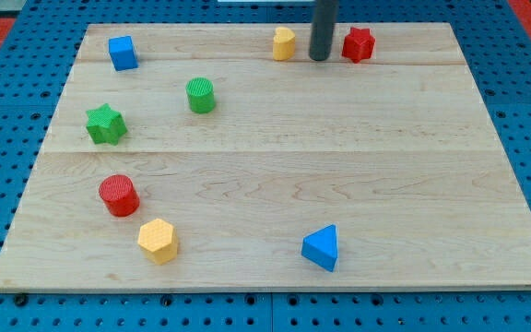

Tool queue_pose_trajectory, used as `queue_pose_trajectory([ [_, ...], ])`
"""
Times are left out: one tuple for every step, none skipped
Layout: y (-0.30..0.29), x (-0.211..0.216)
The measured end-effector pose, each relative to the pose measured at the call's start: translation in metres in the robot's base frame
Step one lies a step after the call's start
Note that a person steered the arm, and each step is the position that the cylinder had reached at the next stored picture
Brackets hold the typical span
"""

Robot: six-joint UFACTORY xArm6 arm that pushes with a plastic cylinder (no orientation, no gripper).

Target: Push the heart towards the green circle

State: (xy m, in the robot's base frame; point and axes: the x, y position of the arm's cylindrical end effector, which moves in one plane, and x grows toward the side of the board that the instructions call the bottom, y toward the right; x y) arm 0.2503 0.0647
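The yellow heart [284, 43] sits near the view's top edge of the wooden board, right of centre. The green circle [201, 95] stands to the lower left of it, in the upper left part of the board. My tip [319, 57] is at the end of the dark rod, just to the right of the yellow heart, with a small gap between them. A red star [359, 43] lies just to the right of the rod.
A blue cube [123, 53] is at the upper left. A green star [105, 124] and a red circle [118, 195] are at the left. A yellow hexagon [158, 240] and a blue triangle [322, 247] lie near the bottom. The board [339, 157] lies on a blue pegboard.
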Motion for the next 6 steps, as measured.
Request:
queue_pose_trajectory([
  [0.019,-0.026],
  [-0.002,-0.034],
  [-0.053,0.002],
  [-0.082,0.024],
  [-0.057,0.003],
  [-0.047,0.000],
])
